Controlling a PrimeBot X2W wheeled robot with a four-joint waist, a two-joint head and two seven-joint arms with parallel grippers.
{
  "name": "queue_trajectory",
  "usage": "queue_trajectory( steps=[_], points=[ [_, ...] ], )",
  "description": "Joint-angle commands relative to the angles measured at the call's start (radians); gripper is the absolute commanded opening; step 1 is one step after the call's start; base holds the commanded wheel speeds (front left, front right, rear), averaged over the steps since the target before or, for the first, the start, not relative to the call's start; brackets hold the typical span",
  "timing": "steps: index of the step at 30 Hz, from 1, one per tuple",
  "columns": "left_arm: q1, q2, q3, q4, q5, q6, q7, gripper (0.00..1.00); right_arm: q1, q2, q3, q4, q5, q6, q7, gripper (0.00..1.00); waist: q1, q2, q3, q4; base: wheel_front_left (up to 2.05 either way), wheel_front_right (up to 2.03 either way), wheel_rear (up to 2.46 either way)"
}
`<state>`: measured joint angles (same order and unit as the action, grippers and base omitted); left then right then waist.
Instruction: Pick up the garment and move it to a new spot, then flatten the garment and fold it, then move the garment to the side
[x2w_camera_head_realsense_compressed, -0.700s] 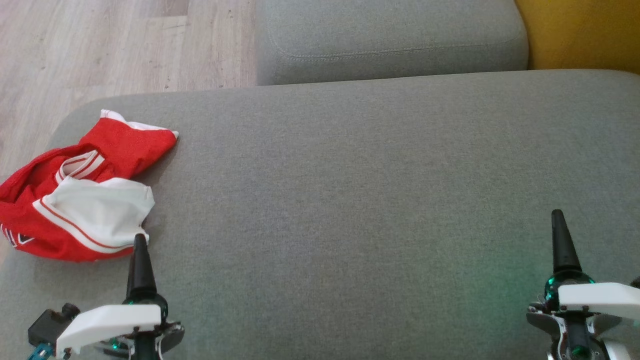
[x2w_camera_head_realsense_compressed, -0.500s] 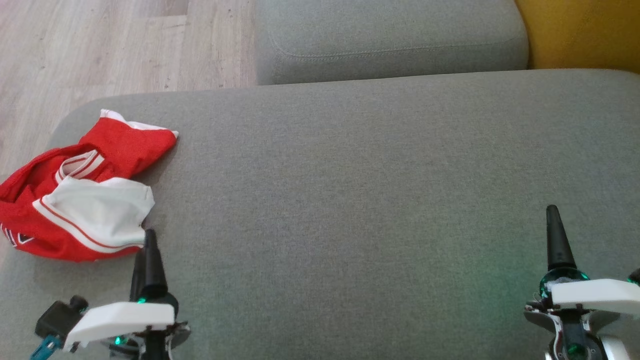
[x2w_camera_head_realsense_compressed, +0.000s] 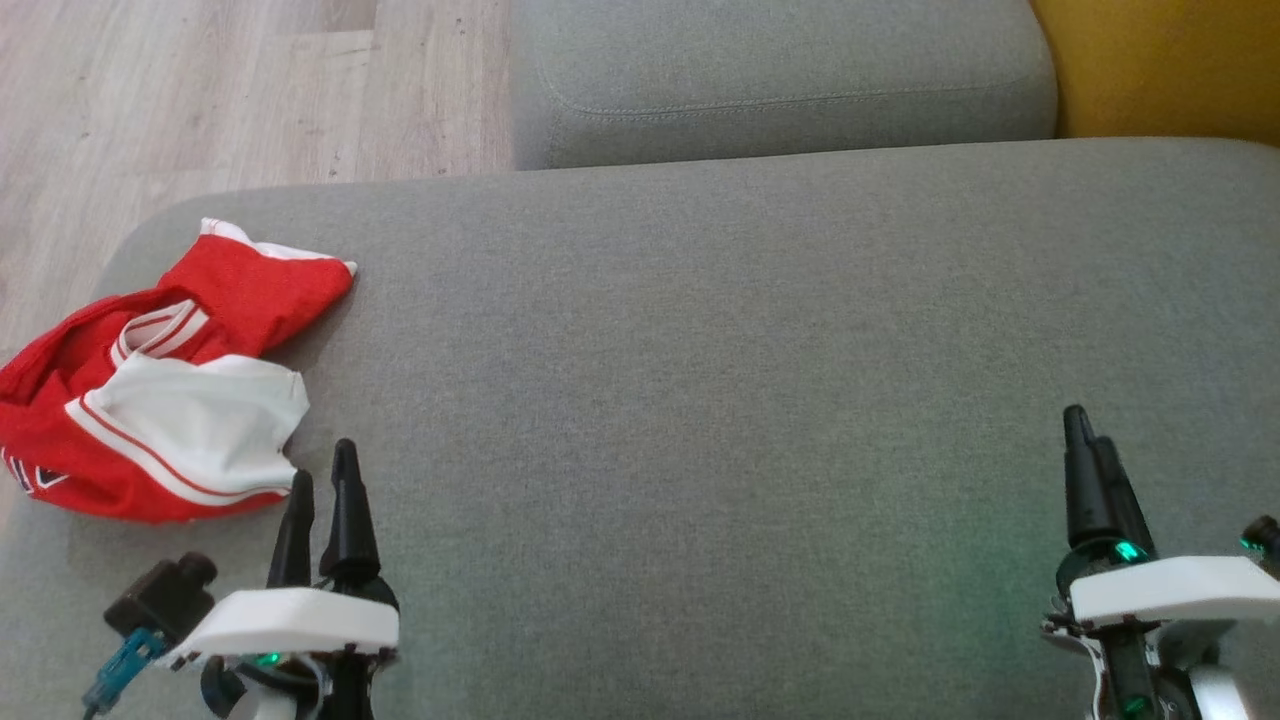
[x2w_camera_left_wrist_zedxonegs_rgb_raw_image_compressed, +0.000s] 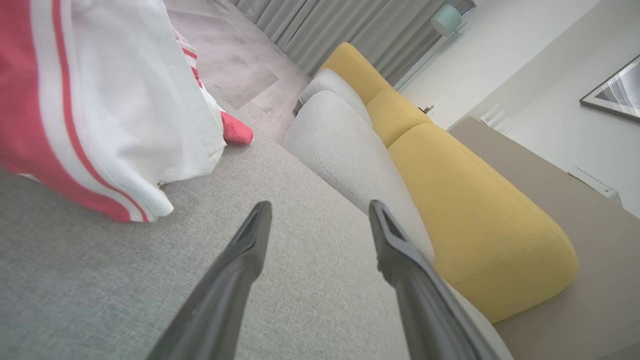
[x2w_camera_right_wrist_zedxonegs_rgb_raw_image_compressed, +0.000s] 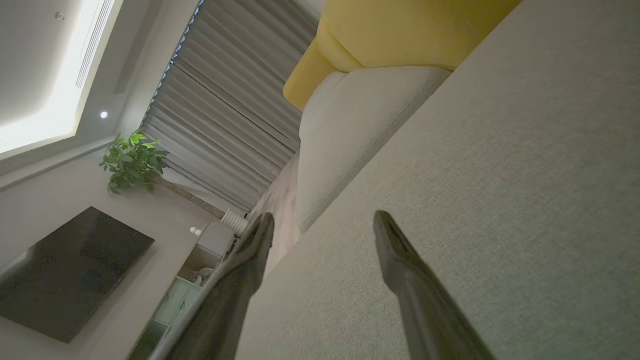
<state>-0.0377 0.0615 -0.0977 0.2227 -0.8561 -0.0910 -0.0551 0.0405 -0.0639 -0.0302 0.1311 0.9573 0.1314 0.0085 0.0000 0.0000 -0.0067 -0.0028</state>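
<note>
The garment (x2w_camera_head_realsense_compressed: 170, 380), a red and white jersey, lies crumpled at the left end of the grey sofa seat (x2w_camera_head_realsense_compressed: 700, 350). My left gripper (x2w_camera_head_realsense_compressed: 322, 465) hovers just below and right of its white fold, open and holding nothing. In the left wrist view the garment (x2w_camera_left_wrist_zedxonegs_rgb_raw_image_compressed: 90, 100) fills the upper left, apart from my left gripper (x2w_camera_left_wrist_zedxonegs_rgb_raw_image_compressed: 317, 210). At the lower right of the seat my right gripper (x2w_camera_head_realsense_compressed: 1085, 425) is open too. The right wrist view has my right gripper (x2w_camera_right_wrist_zedxonegs_rgb_raw_image_compressed: 322, 220) spread over bare grey fabric.
A grey seat cushion (x2w_camera_head_realsense_compressed: 780, 80) lies beyond the seat, with a yellow cushion (x2w_camera_head_realsense_compressed: 1160, 65) at the far right. Wooden floor (x2w_camera_head_realsense_compressed: 200, 90) lies beyond the seat's left edge. A television (x2w_camera_right_wrist_zedxonegs_rgb_raw_image_compressed: 65, 270) and a potted plant (x2w_camera_right_wrist_zedxonegs_rgb_raw_image_compressed: 132, 160) appear in the right wrist view.
My left gripper has turned and shifted right, so both its fingers now show side by side. The right gripper has edged left and up a little. The garment has not moved.
</note>
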Motion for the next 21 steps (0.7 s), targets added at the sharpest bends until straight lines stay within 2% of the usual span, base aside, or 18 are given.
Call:
queue_trajectory(
  steps=[1,11,21],
  points=[
    [-0.053,0.022,0.008,-0.036,0.036,0.004,-0.012,1.00,-0.019,-0.020,0.018,-0.048,-0.032,0.000,-0.003,1.00,0.0000,0.0000,0.000,0.000,0.00,0.00,0.00],
    [-0.049,0.045,-0.005,-0.042,0.162,0.050,-0.042,1.00,-0.001,-0.021,0.034,-0.086,-0.159,0.000,0.001,1.00,0.0000,0.0000,-0.002,-0.002,0.00,0.00,0.00],
    [-0.040,0.069,-0.022,-0.040,0.272,0.068,-0.071,1.00,0.013,-0.020,0.049,-0.119,-0.281,0.000,0.008,1.00,0.0000,0.0000,-0.003,-0.002,0.00,0.00,0.00]
  ],
)
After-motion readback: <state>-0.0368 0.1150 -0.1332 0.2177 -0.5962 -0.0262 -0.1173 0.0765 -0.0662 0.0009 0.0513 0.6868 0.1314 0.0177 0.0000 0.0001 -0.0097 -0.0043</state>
